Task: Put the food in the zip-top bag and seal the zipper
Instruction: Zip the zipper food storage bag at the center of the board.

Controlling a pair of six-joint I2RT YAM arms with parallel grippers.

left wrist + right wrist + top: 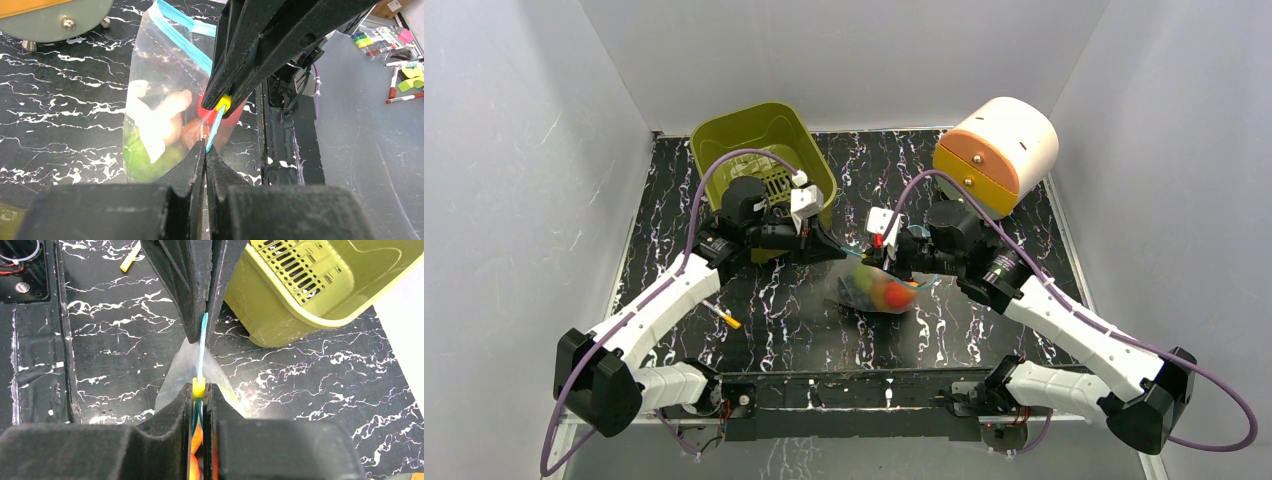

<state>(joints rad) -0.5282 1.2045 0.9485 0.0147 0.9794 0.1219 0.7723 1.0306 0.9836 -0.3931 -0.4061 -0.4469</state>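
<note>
The zip-top bag (879, 290) hangs at the middle of the counter (774, 310), strung by its mouth between the two arms. Whether its bottom touches the counter we cannot tell. Inside it we see the food (150, 145): a green piece low down, a pale white one above it, and red and orange pieces towards the right arm's side. The zipper (201, 347) runs as a taut blue strip from one grip to the other. Its yellow end piece (199, 386) sits right at the tips of the right fingers (199, 390). Those are pressed narrow on the zipper at that end. The left fingers (205, 147) are pinched fully together on the zipper a little way along from there, so the two sets of tips face each other, close but apart. Behind the left arm an olive-green bin (764, 150) stands upright. A round cream container (999, 150) with an orange front stands at the far right. A thin yellow-tipped stick (724, 317) lies on the counter beside the left forearm, well apart from the bag.
</note>
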